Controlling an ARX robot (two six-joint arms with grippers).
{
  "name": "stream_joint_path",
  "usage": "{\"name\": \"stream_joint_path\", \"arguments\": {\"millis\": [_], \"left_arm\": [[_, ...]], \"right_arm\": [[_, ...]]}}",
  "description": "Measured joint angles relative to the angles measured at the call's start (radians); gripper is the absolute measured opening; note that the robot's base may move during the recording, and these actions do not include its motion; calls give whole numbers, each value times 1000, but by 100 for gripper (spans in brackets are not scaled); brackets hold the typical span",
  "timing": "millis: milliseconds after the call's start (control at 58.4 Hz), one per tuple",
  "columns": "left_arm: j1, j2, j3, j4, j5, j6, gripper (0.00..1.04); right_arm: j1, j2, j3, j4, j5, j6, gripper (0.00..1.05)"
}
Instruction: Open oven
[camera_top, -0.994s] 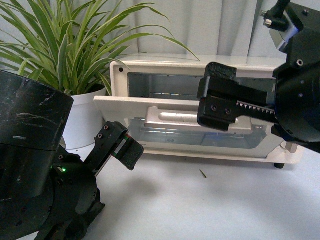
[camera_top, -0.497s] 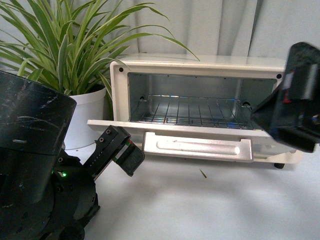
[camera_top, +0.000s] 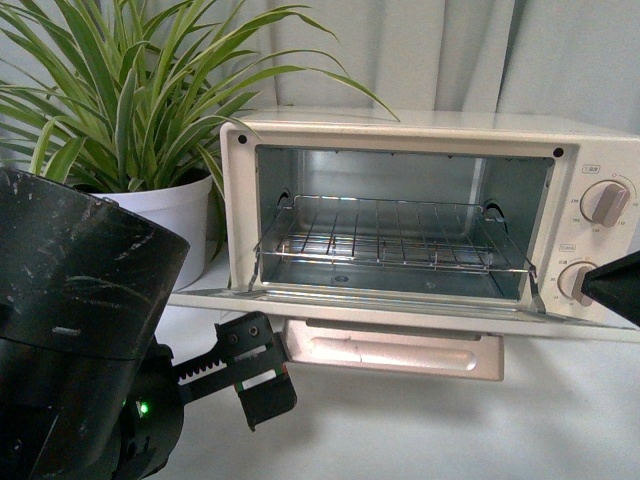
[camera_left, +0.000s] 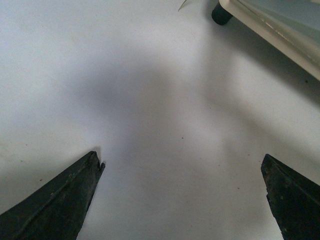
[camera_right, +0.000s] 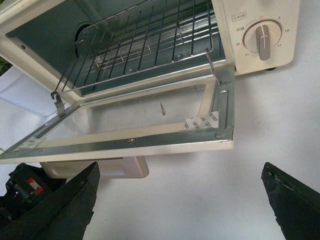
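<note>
The cream-white oven (camera_top: 430, 135) stands on the white table with its glass door (camera_top: 400, 305) folded down nearly flat. The pale bar handle (camera_top: 395, 350) hangs under the door's front edge. The wire rack (camera_top: 390, 235) is slid partly out of the lit cavity. Two round knobs (camera_top: 605, 202) sit on the right panel. My left gripper (camera_top: 262, 375) is open, low at the front left, below the door's left end. In the left wrist view it (camera_left: 182, 160) hovers over bare table. My right gripper (camera_right: 180, 167) is open, in front of the open door (camera_right: 150, 127), holding nothing.
A spider plant in a white pot (camera_top: 175, 215) stands left of the oven. A grey curtain hangs behind. The oven's black foot (camera_left: 221, 14) shows in the left wrist view. A small green leaf bit lies under the glass door (camera_right: 162, 108).
The oven door has dropped from half open to nearly flat. My right gripper has pulled back out of the front view to its right edge. My left gripper has sunk lower.
</note>
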Motion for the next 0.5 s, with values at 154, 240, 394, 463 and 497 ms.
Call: {"name": "stream_joint_path", "arguments": {"millis": [154,240,394,463,497], "left_arm": [[-11,0,-13,3,-47,143,98],[-18,0,-19,11,-68,217,98],[-31,8,-34,55,-109,379,98],[-37,10,-39,76,-131,455,98],[-38,10,-42,82,-137,475,98]], "right_arm": [[-4,-2,-14,1,-18,-5,95],[-8,-1,-18,1,-26,-9,95],[-22,-1,-26,1,-47,-23,95],[-31,-1,-30,-1,-64,-32,95],[-35,-1,-32,-2,-71,-35,95]]}}
